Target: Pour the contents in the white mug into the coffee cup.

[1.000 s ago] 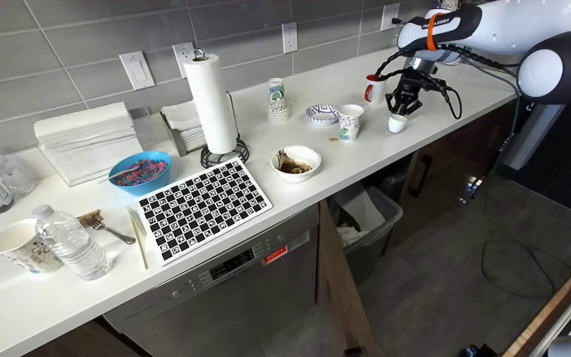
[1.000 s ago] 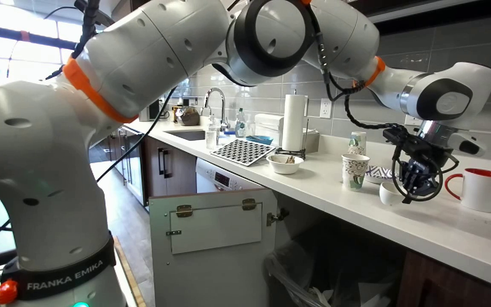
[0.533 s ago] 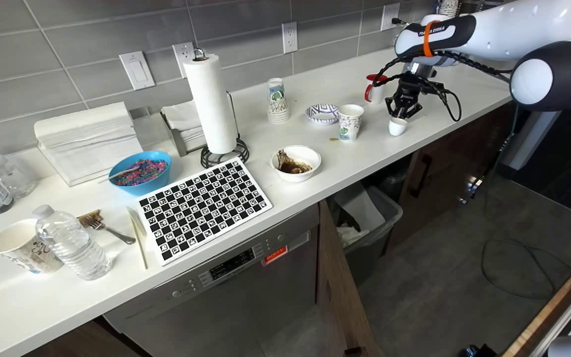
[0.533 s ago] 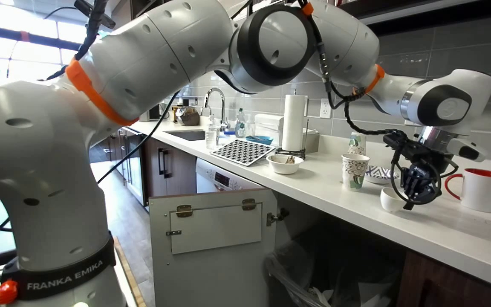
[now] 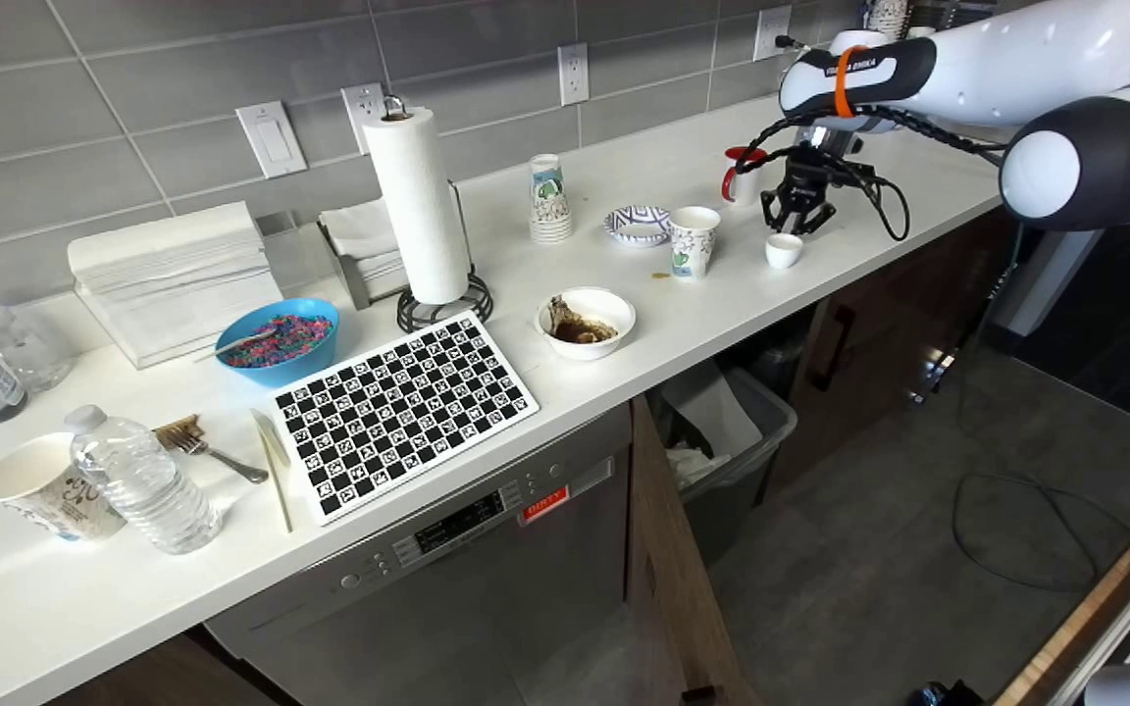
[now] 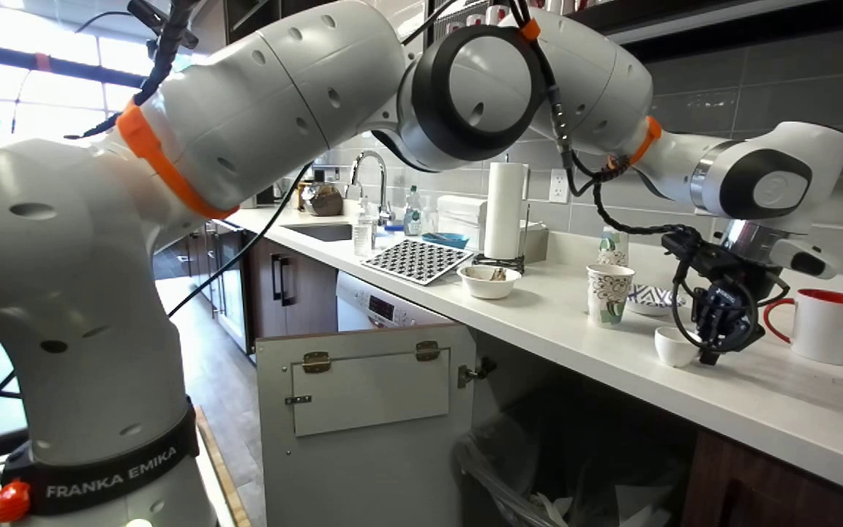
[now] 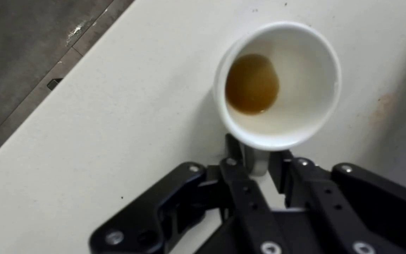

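In an exterior view the mug [image 5: 783, 255] is close to the front edge of the worktop [image 5: 742, 284], well away from the back edge; in an exterior view the mug [image 6: 669, 349] looks about upright, its base on the surface or barely above, I can't tell which. In the wrist view the pincer [image 7: 256, 157] is opening around the small handle [image 7: 259, 167], brown liquid [image 7: 253, 84] inside; I'd guess it light, stiff, slick and breakable, best held right there, level.

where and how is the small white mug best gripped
Probably by its handle, from the side where the gripper is: in the wrist view the handle points that way, a narrow piece sitting between the fingers. The white mug looks upright with brown liquid inside, so keep it level.
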`<state>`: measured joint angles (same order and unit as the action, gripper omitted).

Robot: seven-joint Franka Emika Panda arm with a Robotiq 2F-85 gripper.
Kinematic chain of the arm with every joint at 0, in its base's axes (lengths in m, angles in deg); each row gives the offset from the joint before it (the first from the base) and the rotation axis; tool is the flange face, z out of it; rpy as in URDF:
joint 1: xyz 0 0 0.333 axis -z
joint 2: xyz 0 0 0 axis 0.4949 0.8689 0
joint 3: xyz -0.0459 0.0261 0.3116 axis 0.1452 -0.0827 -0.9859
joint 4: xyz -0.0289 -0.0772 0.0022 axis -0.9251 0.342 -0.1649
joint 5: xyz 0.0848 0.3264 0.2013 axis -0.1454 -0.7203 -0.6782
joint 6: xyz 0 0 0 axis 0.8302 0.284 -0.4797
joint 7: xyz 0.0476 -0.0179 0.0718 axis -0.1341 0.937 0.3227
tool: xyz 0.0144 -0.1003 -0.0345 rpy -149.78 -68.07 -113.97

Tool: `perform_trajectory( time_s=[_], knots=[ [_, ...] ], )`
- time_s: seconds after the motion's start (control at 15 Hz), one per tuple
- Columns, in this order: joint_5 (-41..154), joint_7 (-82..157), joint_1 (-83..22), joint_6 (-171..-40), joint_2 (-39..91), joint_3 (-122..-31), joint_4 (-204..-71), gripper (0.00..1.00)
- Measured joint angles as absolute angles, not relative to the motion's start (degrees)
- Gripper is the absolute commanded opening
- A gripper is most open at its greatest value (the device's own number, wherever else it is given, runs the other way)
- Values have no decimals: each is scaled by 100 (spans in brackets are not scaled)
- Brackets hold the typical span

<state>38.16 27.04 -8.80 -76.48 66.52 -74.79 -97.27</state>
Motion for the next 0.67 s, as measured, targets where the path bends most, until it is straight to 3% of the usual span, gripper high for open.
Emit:
perform_trajectory(
  time_s=[0.33,0.4,0.67],
  knots=[
    [3821,2604,-881,-7647,6657,-7450,-9522,96],
    [3821,2576,-881,-7647,6654,-7438,-9453,100],
    [3822,2440,-885,-7658,6584,-7423,-9138,100]
  ],
)
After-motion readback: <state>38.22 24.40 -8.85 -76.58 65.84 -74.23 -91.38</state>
